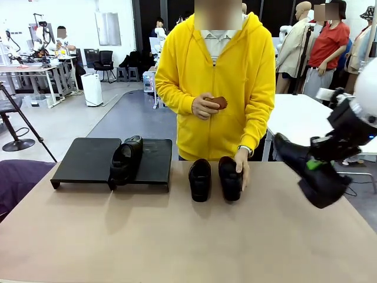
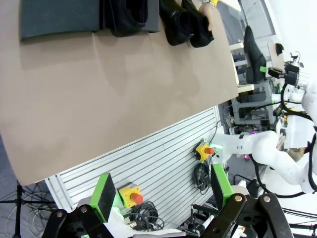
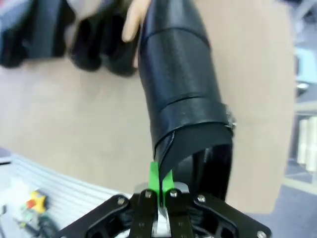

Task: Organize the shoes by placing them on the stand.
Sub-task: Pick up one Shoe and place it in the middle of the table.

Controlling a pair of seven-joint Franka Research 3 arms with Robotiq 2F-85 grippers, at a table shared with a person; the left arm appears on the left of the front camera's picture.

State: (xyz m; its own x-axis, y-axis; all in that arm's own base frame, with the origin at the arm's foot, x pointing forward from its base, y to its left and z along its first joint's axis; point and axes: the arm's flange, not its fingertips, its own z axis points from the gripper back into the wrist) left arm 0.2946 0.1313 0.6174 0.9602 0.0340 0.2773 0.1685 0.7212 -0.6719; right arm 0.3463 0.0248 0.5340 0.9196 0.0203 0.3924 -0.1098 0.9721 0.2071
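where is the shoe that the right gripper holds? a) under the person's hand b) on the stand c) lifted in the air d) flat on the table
c: the right gripper is shut on the edge of the shoe and holds it up, clear of the table.

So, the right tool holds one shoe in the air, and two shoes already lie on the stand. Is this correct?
Not quite: only one shoe lies on the stand, not two, as the front view shows. Two loafers stand on the table beside it. The right tool does hold a fourth shoe in the air.
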